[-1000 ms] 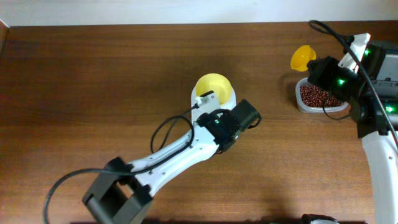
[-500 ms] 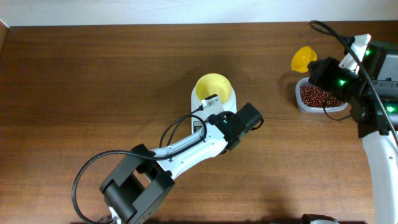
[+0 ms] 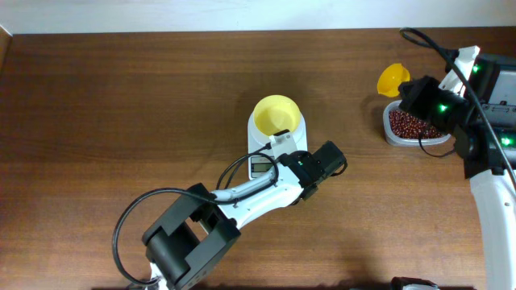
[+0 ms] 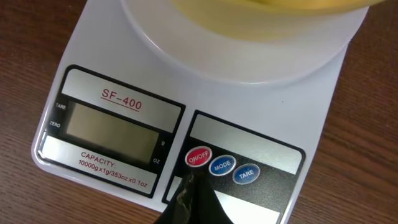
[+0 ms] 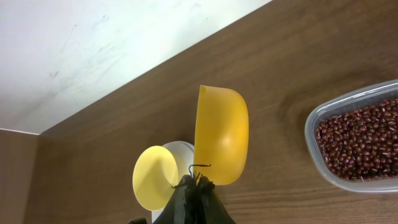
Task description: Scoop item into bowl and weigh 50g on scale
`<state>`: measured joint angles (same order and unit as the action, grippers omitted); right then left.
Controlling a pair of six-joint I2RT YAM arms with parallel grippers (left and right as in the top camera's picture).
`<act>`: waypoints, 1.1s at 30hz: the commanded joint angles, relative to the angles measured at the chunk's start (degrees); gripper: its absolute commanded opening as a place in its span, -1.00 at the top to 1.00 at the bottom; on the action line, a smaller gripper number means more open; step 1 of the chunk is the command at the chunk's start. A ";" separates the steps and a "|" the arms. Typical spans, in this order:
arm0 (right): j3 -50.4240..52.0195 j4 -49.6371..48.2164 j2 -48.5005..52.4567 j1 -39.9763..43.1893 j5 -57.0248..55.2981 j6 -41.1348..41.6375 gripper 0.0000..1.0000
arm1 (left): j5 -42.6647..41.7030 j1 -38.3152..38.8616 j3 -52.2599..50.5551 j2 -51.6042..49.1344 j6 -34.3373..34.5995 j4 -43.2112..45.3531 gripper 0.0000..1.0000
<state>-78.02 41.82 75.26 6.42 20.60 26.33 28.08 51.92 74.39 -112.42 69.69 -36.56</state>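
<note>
The white scale (image 3: 256,138) stands mid-table with the empty pale-yellow bowl (image 3: 277,113) on its platform. My left gripper (image 3: 280,155) is shut, its tip (image 4: 193,180) at the scale's (image 4: 99,43) front panel, just under the red ON/OFF button (image 4: 199,156). The display (image 4: 109,127) is blank. The bowl's underside (image 4: 267,12) fills the top edge. My right gripper (image 3: 409,86) is shut on the handle of the yellow scoop (image 3: 392,76), held in the air left of the clear tub of red-brown beans (image 3: 415,124). In the right wrist view the scoop cup (image 5: 221,143) looks empty above my right gripper (image 5: 196,183).
The clear tub (image 5: 314,121) holding the beans (image 5: 360,146) sits at the right of the table. The bowl (image 5: 155,177) and scale (image 5: 181,149) show beyond the scoop. The table's far edge meets a white wall (image 5: 124,43). A cable (image 3: 218,173) loops beside the left arm.
My left arm has swung so its gripper came down and right onto the scale's front panel, uncovering the display. The right gripper and scoop have barely moved.
</note>
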 commanded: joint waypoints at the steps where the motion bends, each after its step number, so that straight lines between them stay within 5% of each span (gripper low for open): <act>1: -1.07 -0.13 -0.66 0.42 -0.33 -0.66 0.92 | 0.48 0.17 -0.33 -0.76 0.39 0.33 1.00; 33: -1.05 1.99 -0.63 0.42 -2.05 -0.81 0.92 | 5.40 0.07 -0.33 -3.96 4.28 3.56 1.00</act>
<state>-78.02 43.40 75.26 6.42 19.29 26.35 31.79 51.92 74.35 -115.11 73.19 -33.10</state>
